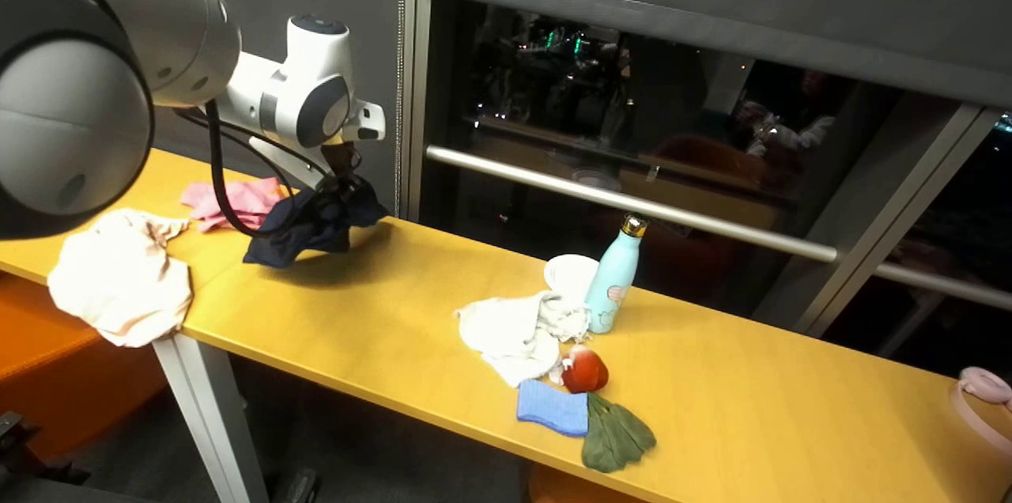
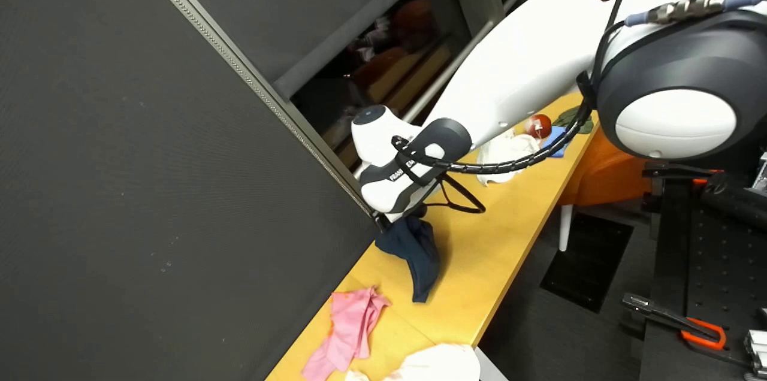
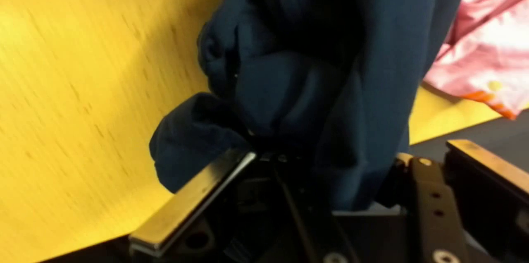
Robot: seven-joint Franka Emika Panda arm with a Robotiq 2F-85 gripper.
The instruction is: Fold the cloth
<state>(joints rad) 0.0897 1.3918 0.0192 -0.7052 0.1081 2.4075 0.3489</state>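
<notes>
The dark navy-blue cloth [image 1: 304, 240] is rumpled and bunched at the far edge of the table, and it also shows in an exterior view [image 2: 419, 255]. Its raised part hangs from my gripper [image 1: 340, 180], with a shadow on the table under it. In the wrist view the cloth [image 3: 388, 68] fills the space between the two fingers of my gripper [image 3: 343, 168], which stand apart with a thick bunch of fabric between them. The fingertips are partly hidden by dark folds. In an exterior view the gripper [image 2: 404, 213] is largely hidden by the wrist and cable.
A pink cloth [image 1: 237, 202] lies close beside the navy cloth. A cream-white cloth [image 1: 122, 277] hangs over the front table edge. Farther along stand a white cloth [image 1: 510, 333], turquoise bottle [image 1: 615, 277], cup [image 1: 568, 272], red object [image 1: 586, 371] and blue sponge [image 1: 552, 408]. A dark wall [image 2: 210, 219] borders the table.
</notes>
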